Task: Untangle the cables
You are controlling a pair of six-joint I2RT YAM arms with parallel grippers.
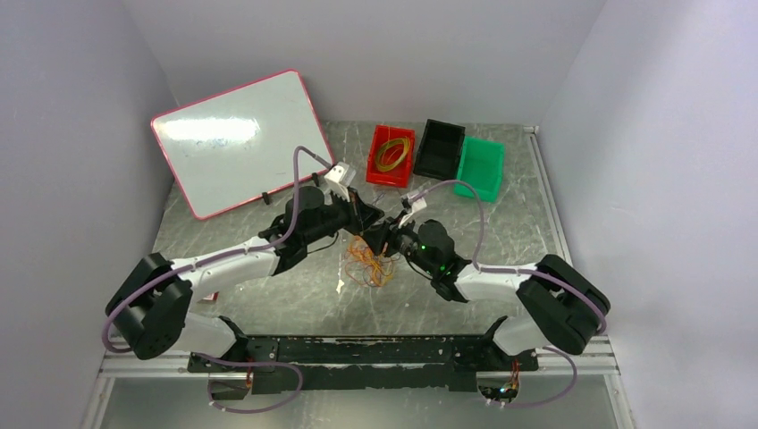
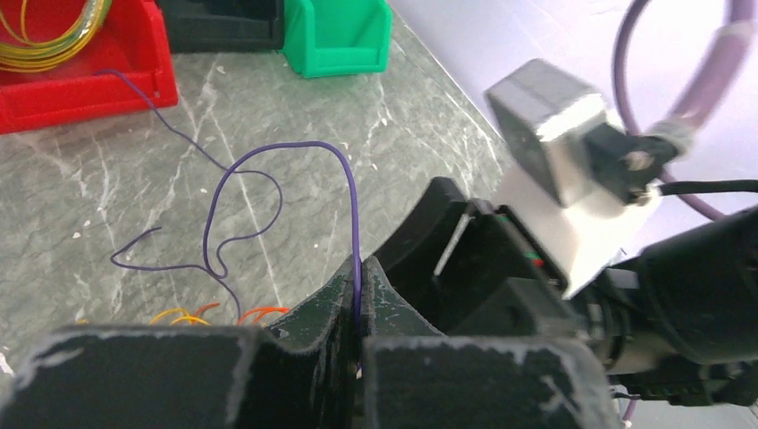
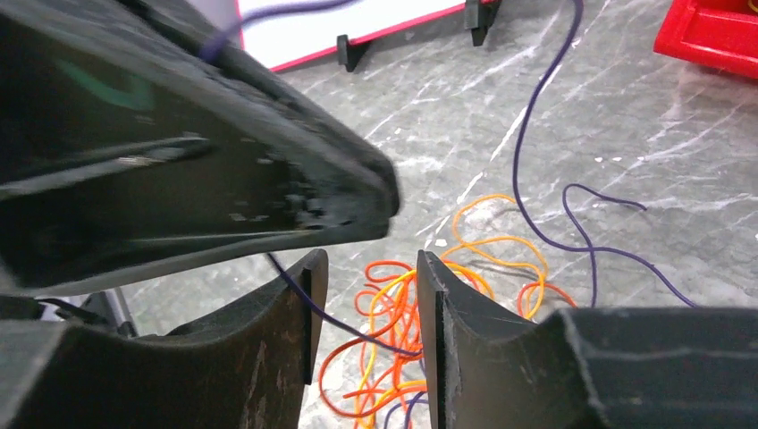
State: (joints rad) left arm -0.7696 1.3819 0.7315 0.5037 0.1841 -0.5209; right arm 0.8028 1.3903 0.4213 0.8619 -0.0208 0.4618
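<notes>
Whiteboard (image 1: 234,143), pink-red frame, propped tilted on black feet, upper left of frame.
Red bin (image 1: 390,180), black bin (image 1: 440,147), green bin (image 1: 480,167): row at upper centre, side by side.
Tabletop (image 1: 295,295), grey marbled.
Walls (image 1: 357,54), pale lilac.

No lettering, label, brand or number is legible anywhere in the scene; the whiteboard (image 1: 234,143), far left, reads blank.

The top view looks steeply down from above and behind the arm bases. It covers the whole table (image 1: 295,308), with the red bin (image 1: 391,156) at the far side. Both wrist views sit low and close. The left sees the bin at upper left, the right only its corner at upper right. All three share the cables (image 1: 371,265) in front of the bin.
</notes>
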